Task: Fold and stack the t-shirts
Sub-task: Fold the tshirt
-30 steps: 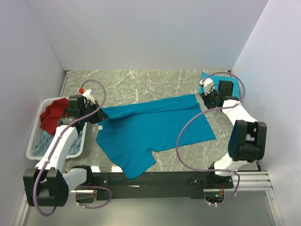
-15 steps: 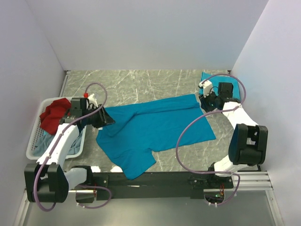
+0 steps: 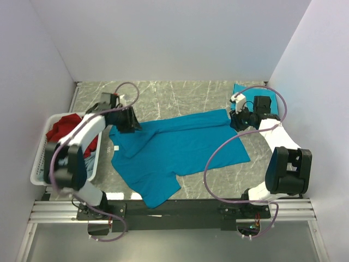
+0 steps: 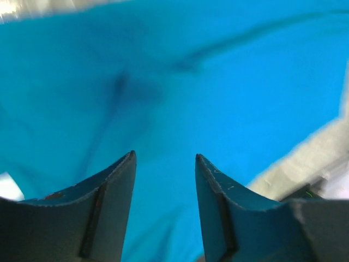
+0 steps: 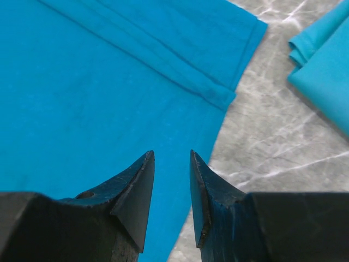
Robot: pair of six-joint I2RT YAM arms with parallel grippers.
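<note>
My teal t-shirt lies spread just right of the white basket, creased, its far edge folded over. A red t-shirt sits in the basket. My left gripper hangs over the teal cloth, jaws apart and empty. My right gripper is narrower and also empty. The grey marbled table stands between pale walls.

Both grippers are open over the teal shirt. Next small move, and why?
Probably lower the left gripper onto the teal shirt beneath it and pinch. It and the right gripper are both open and hold nothing. The shirt's far edge is already folded over in a strip, but the near sleeve lies unfolded, so a fresh grasp seems needed.
</note>
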